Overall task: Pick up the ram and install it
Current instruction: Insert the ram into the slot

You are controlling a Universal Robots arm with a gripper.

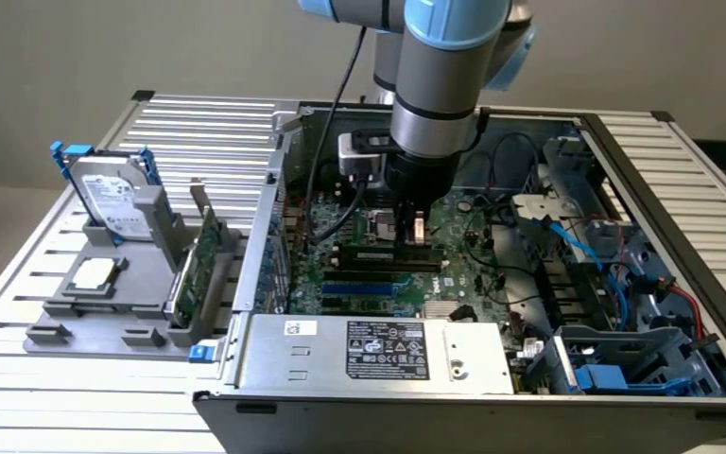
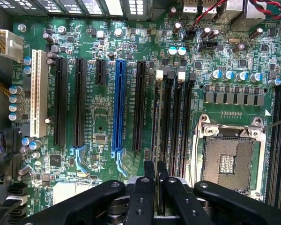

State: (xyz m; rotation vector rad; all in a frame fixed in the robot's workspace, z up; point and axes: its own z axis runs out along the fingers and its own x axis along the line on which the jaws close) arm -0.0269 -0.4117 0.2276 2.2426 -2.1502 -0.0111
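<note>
The fingers [image 2: 143,193] of the gripper [image 2: 157,166] pinch the ram [image 2: 158,136], which the wrist view shows edge-on. It runs along the memory slots [image 2: 171,117] with white latches, between the blue expansion slot [image 2: 118,108] and the empty CPU socket [image 2: 227,161]. In the exterior view the gripper [image 1: 416,227] reaches down into the open computer case [image 1: 665,189], with the ram [image 1: 395,253] low over the motherboard [image 1: 464,274]; I cannot tell if it is seated. Outside the case, on the exterior view's left, a hard drive [image 1: 117,199] and a green expansion card [image 1: 196,270] stand in a gray fixture [image 1: 98,312].
</note>
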